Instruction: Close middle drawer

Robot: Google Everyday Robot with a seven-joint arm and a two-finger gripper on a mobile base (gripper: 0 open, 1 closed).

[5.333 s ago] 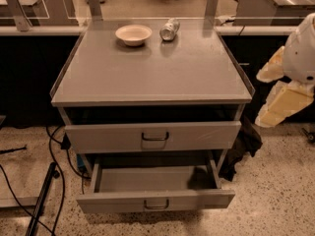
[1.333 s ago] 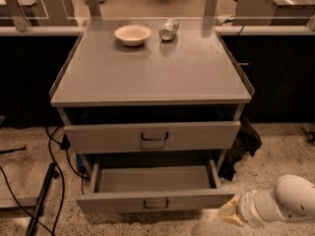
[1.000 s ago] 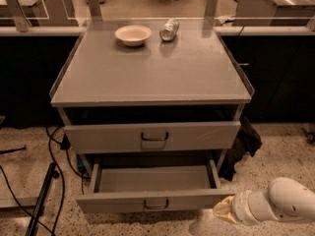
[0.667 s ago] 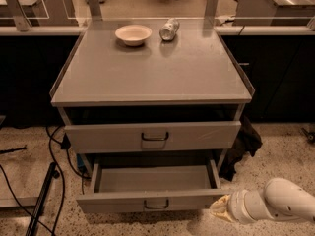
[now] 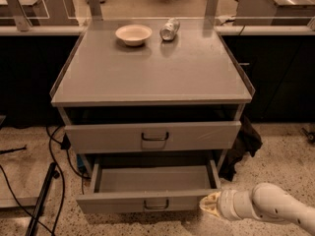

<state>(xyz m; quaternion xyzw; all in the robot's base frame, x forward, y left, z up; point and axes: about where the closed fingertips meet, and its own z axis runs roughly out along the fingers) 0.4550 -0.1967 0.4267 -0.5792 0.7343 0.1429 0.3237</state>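
The middle drawer (image 5: 147, 199) is pulled far out below the taller-fronted top drawer (image 5: 152, 135). Its shallow grey tray is empty, and a small dark loop handle (image 5: 156, 205) sits on its low front panel. My gripper (image 5: 209, 204), a cream tip on a white arm (image 5: 268, 210), comes in low from the right. It is at the right end of the middle drawer's front panel, touching it or very nearly. The lowest drawer is out of view.
The top drawer stands slightly open. A white bowl (image 5: 133, 34) and a tipped can (image 5: 170, 29) lie at the back of the cabinet top (image 5: 157, 68). Cables (image 5: 54, 146) and a dark bar (image 5: 42, 200) lie on the floor left; dark cloth (image 5: 243, 144) hangs at the right.
My arm has dropped from beside the cabinet's right side to the open drawer's level. In the last second the gripper has crept left toward the drawer front. The drawer has not visibly moved.
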